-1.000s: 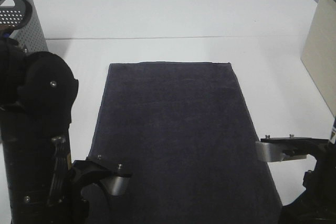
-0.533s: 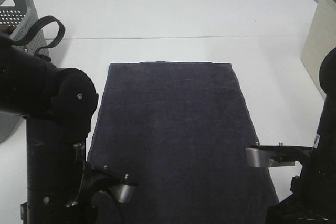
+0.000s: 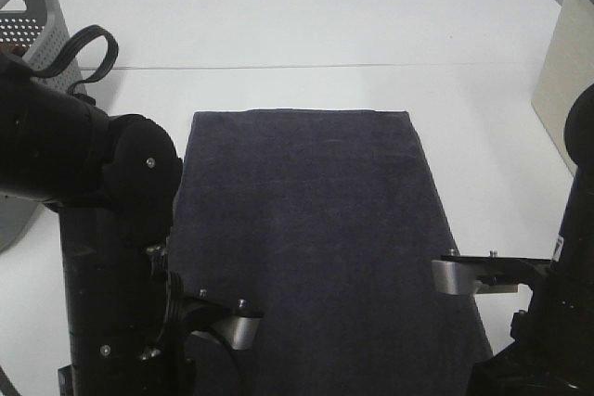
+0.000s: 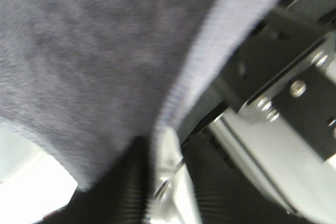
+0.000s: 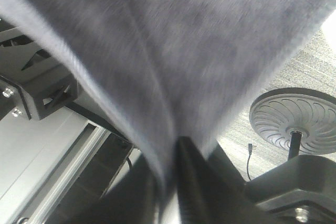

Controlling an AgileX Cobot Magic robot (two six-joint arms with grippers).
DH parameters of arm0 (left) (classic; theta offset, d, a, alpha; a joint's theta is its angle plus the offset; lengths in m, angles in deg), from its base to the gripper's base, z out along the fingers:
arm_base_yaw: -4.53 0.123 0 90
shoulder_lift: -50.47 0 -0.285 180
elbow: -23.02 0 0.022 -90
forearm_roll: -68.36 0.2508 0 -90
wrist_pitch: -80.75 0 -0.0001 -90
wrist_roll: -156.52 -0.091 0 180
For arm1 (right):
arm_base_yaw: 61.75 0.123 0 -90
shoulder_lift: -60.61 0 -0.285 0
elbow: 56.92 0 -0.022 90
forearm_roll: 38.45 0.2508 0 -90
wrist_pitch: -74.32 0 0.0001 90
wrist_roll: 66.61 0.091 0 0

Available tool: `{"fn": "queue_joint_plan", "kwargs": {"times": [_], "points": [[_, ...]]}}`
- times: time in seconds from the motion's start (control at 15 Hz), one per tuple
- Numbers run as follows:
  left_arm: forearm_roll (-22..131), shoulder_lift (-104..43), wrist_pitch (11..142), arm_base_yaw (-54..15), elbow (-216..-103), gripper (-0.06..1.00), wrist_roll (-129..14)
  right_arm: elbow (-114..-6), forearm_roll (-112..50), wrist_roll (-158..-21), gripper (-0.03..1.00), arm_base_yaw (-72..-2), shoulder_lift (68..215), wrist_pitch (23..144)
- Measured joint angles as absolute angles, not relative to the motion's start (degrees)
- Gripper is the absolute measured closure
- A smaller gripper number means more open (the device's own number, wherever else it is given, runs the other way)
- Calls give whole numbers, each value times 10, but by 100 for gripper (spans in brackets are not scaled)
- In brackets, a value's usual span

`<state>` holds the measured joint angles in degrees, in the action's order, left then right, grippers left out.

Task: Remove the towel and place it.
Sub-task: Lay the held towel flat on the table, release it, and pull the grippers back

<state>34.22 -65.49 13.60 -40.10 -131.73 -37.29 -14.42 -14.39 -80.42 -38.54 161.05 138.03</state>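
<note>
The towel is a dark charcoal cloth lying flat on the white table, with its near end hanging over the front edge. Both arms stand at that edge, one at each near corner, and their fingers are out of frame in the high view. In the left wrist view the towel has a hemmed edge that runs down into my left gripper, which looks shut on it, though the picture is blurred. In the right wrist view the towel creases to a point at my right gripper, which pinches it.
A grey perforated basket stands at the far left, behind the left arm. A beige bin stands at the right edge. Below the table's edge the right wrist view shows a round floor base and frame rails.
The left arm has swung right, its wrist bracket now over the towel's near left corner. The right arm has shifted slightly left. The towel lies as before.
</note>
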Motion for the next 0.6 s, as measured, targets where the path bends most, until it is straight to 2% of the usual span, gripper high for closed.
{"fn": "queue_joint_plan", "kwargs": {"times": [0.07, 0.2, 0.27, 0.33, 0.6], "points": [[334, -655, 145, -401, -1317, 46, -365, -144, -139, -804, 76, -385, 1610, 1380], [330, -655, 151, -401, -1317, 16, -359, -144, -122, -804, 51, -385, 1610, 1379], [329, -655, 151, -401, -1317, 10, -359, -144, -119, -804, 38, -385, 1610, 1376], [329, -655, 151, -401, -1318, 8, -357, -144, -119, -804, 31, -385, 1610, 1373], [326, -655, 134, -401, -1333, 6, -361, -144, -119, -804, 25, -385, 1610, 1366]]}}
